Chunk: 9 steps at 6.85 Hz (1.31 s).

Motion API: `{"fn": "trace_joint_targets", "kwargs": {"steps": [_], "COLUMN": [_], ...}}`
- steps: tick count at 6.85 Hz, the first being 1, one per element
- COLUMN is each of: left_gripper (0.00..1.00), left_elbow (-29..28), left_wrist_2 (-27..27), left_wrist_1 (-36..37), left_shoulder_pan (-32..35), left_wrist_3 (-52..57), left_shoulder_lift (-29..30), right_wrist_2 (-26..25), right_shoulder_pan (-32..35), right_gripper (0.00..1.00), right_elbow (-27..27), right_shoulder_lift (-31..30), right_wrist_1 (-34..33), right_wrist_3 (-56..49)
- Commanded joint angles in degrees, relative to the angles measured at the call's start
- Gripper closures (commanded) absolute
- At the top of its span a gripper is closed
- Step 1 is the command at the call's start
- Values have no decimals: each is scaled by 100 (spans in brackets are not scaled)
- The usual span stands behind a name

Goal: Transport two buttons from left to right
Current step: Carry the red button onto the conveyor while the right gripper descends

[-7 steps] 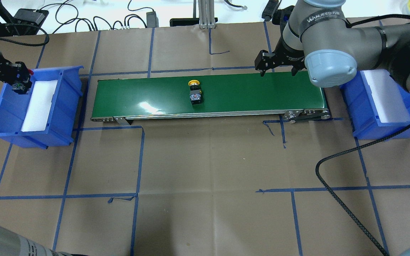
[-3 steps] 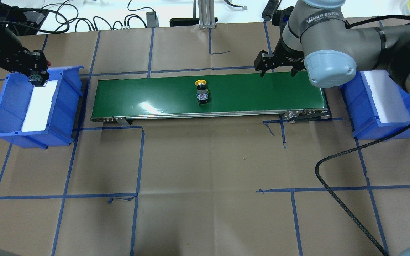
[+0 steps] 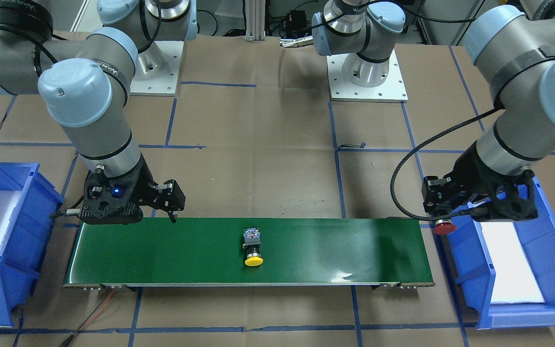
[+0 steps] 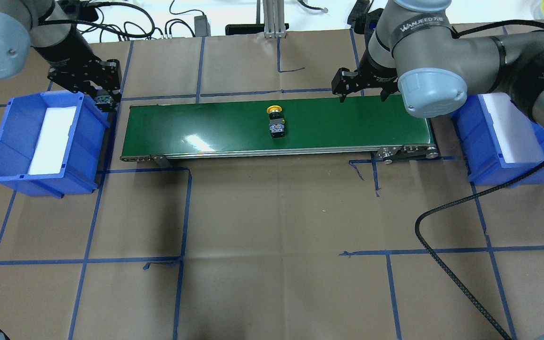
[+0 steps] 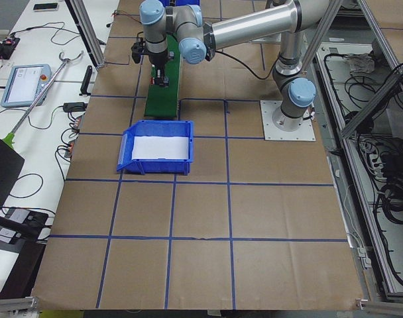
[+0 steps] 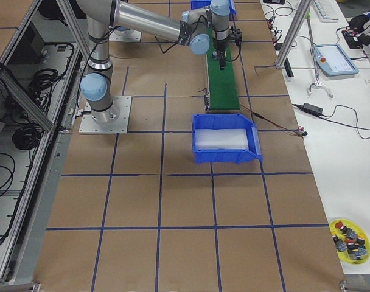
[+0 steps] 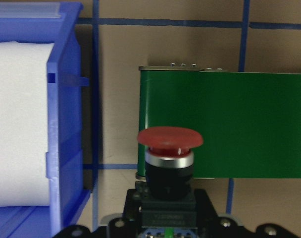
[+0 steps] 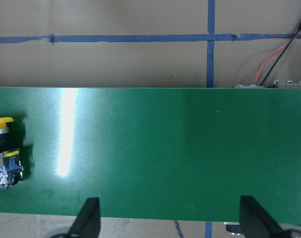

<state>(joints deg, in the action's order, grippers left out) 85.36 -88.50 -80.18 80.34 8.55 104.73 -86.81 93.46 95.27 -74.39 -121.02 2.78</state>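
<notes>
Left gripper (image 3: 446, 218) clamps the red mushroom-cap push-button (image 7: 169, 144) just short of the green conveyor belt (image 4: 347, 123); early release would drop it onto the paper-covered counter (image 4: 272, 212). Right gripper (image 4: 362, 97) stands open, with the yellow-capped push-button (image 4: 276, 123) on the belt, apart from it.

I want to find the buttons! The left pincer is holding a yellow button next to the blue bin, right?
No. The left wrist view shows the left pincer holding a red button, not a yellow one, next to the blue bin.

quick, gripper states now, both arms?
Left gripper: shut on the red button.
Right gripper: jaws open, holding nothing.
</notes>
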Motion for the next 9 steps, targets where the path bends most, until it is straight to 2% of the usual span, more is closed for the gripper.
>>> {"fn": "trace_joint_targets", "kwargs": {"steps": [1,4,5,7,9], "left_gripper": [100,100,100,100,99], "left_elbow": [146,226,400,892,1008], "left_wrist_2": [8,17,17,0,-351], "left_wrist_1": [98,457,807,2036,2235], "left_shoulder_pan": [307,298,281,246,237], "left_wrist_3": [-257,-249,-240,-257,-310], "left_shoulder_lift": [109,512,592,872,944], "right_wrist_2": [-37,24,24,207,270], "right_shoulder_pan": [6,6,15,6,6], "right_gripper": [0,0,0,0,0], "right_elbow": [1,62,53,44,-43], "right_shoulder_lift": [21,91,213,372,557], "right_wrist_1": [-1,-53,-71,-167,-238], "right_wrist_3": [-5,-5,3,65,74]}}
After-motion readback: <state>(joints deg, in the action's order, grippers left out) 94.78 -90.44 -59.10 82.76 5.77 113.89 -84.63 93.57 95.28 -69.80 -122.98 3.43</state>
